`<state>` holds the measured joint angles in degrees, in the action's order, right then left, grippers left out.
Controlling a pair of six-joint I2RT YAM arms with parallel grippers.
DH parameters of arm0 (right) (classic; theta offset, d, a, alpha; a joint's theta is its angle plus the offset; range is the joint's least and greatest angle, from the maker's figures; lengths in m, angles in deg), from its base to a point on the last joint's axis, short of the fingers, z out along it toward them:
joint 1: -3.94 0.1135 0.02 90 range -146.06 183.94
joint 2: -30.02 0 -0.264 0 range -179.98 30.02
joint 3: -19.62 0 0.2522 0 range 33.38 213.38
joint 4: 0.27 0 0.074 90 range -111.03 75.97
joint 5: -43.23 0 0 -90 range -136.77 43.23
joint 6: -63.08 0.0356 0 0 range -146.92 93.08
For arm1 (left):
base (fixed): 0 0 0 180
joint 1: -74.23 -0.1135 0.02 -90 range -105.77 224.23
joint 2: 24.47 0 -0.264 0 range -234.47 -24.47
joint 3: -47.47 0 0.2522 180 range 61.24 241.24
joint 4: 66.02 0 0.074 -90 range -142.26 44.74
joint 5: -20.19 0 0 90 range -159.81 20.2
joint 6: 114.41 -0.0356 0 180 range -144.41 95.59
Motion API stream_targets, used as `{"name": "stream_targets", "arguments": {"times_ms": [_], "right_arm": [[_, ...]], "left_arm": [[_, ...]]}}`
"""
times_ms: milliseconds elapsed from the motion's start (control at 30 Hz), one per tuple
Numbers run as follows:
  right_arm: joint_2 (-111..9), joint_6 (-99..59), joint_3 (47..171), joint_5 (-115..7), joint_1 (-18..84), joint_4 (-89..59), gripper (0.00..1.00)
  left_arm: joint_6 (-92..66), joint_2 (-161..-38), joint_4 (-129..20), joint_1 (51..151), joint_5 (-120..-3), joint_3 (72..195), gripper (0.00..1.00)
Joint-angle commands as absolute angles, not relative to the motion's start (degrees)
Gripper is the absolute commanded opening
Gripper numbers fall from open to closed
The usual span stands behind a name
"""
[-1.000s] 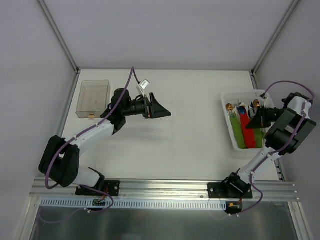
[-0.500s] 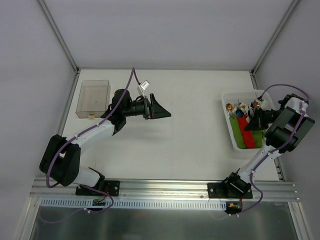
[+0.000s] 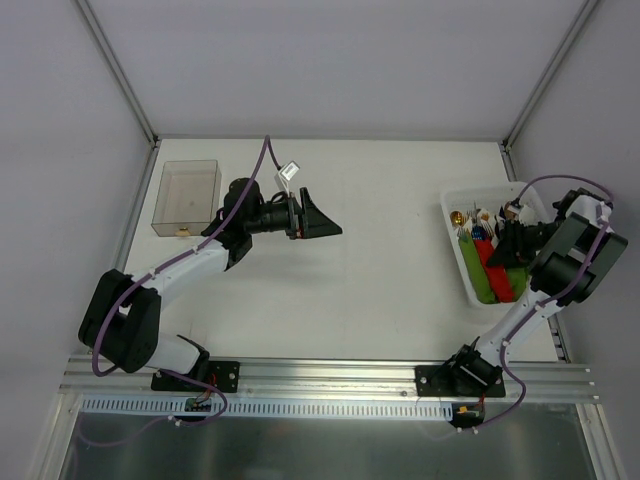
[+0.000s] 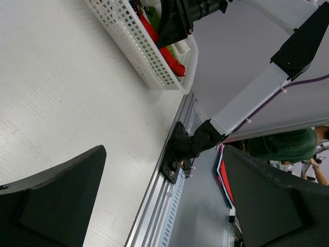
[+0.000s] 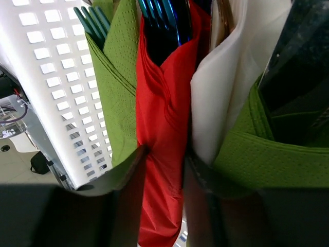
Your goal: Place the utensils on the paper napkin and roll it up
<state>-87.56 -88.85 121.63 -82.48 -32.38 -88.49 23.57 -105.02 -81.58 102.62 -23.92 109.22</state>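
From above, the left gripper (image 3: 322,222) is seen held over the bare table (image 3: 390,250), well apart from everything, with a clear plastic box (image 3: 187,197) lying beyond its arm near the far left corner. At the right side a white basket (image 3: 468,290) is set, and the right gripper (image 3: 508,240) is lowered into it, over the paper napkin (image 3: 495,270), which lies rolled between green napkin bundles (image 3: 474,265); a gold-headed utensil (image 3: 457,216) shows at the far end of the basket. In the left wrist view that gripper's two fingers are spread as wide as they go, with nothing between them, and the basket and the right arm are seen past them. In the right wrist view the red roll is seen running between the two dark fingers (image 5: 121,200), which stand partly apart, one at each side of it; whether it is pressed cannot be told. The utensils (image 5: 164,23) are tucked in the roll's open end, only their blue heads showing. A white napkin (image 5: 221,77) lies against the roll's other side.
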Motion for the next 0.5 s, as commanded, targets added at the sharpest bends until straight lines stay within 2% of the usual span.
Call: {"name": "stream_targets", "arguments": {"times_ms": [0, 67, 333, 467], "right_arm": [[-83.5, -88.7, 121.1, -76.2, -31.7, -92.4, 0.39], [-82.7, -88.4, 122.2, -76.4, -31.2, -92.5, 0.43], [-77.5, -86.8, 126.1, -74.6, -27.4, -92.0, 0.45], [-75.1, -84.6, 128.3, -70.0, -26.0, -90.3, 0.5]], "left_arm": [[21.8, -102.3, -82.3, 102.1, -24.3, 109.2, 0.99], [21.7, -101.8, -82.2, 102.1, -24.5, 109.0, 0.99], [18.4, -99.6, -77.8, 102.0, -26.8, 109.8, 0.99], [14.3, -98.1, -69.5, 101.9, -30.6, 111.4, 0.99]]}}
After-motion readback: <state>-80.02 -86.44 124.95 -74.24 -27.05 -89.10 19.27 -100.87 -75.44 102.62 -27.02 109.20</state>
